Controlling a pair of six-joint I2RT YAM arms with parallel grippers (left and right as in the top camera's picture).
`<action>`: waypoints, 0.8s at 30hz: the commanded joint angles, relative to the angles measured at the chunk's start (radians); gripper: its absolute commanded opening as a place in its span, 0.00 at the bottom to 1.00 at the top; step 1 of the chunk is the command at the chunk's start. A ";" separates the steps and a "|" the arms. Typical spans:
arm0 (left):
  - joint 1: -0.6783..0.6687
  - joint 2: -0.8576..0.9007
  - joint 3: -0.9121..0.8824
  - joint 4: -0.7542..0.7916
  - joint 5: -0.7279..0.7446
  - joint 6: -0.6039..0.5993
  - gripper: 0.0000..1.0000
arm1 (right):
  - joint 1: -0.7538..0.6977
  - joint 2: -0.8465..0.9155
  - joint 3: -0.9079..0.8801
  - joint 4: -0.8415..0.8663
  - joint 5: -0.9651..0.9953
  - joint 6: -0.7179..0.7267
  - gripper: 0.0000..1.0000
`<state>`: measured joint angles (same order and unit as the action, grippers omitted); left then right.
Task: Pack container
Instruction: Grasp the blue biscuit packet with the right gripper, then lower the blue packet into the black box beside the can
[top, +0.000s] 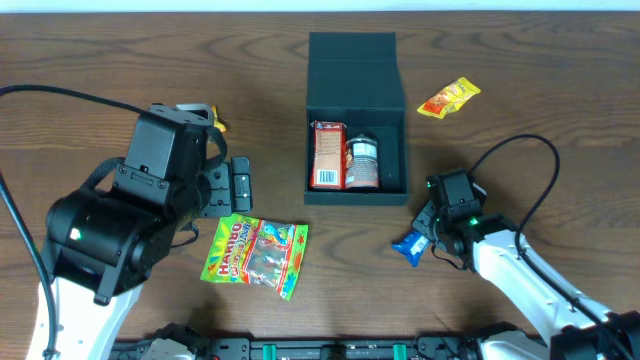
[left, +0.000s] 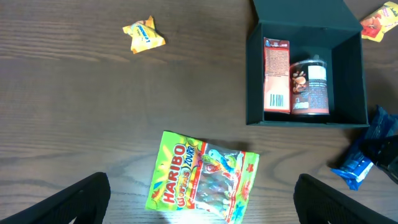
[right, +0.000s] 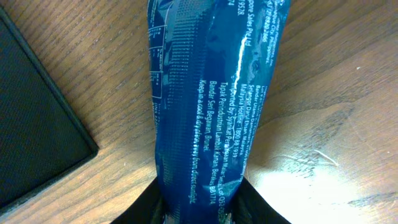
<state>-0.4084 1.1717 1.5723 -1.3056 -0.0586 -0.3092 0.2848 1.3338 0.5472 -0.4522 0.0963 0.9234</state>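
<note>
**Right gripper clamped on blue packet; container open, two items inside**

Right gripper (right: 200, 210): fingers closed on the middle of one blue packet (right: 199, 93). The packet's long axis runs straight out from the fingers. Cannot tell whether the packet rests on the table (top: 100, 60) or is lifted. In the overhead view this gripper (top: 432, 236) sits just off the container's near right corner, not touching it.

Left gripper (left: 199, 208): fingers spread wide, holding nothing. It hangs just beyond the far edge of one Haribo bag (left: 202, 180).

Container (top: 357, 197): one, at table centre toward the far side, opening facing up. Its lid (top: 352, 62) is swung back toward the far edge. With the lid open, the long axis runs near to far.

Inside, count two:
- one red carton (top: 328, 155), against the left wall
- one dark jar (top: 363, 162), on its side and touching the carton's right face

Both lie with their long axes near to far, and the right part of the compartment is unfilled.

Loose on the table, count three:
- the Haribo bag, near left of the container
- one yellow-red packet (top: 448, 98), far right of the container
- one small yellow packet (left: 143, 34), well left, partly hidden by the left arm in the overhead view
</note>
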 joint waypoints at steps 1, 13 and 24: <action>0.004 0.002 0.016 -0.004 0.000 0.018 0.95 | -0.010 -0.006 -0.005 -0.004 0.036 -0.036 0.25; 0.004 0.002 0.015 -0.004 0.000 0.018 0.95 | -0.010 -0.010 0.276 -0.264 0.053 -0.264 0.25; 0.004 0.002 0.015 -0.004 0.000 0.018 0.95 | 0.006 -0.009 0.601 -0.391 0.004 -0.441 0.26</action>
<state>-0.4084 1.1717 1.5723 -1.3056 -0.0582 -0.3092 0.2852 1.3323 1.1187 -0.8516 0.1207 0.5339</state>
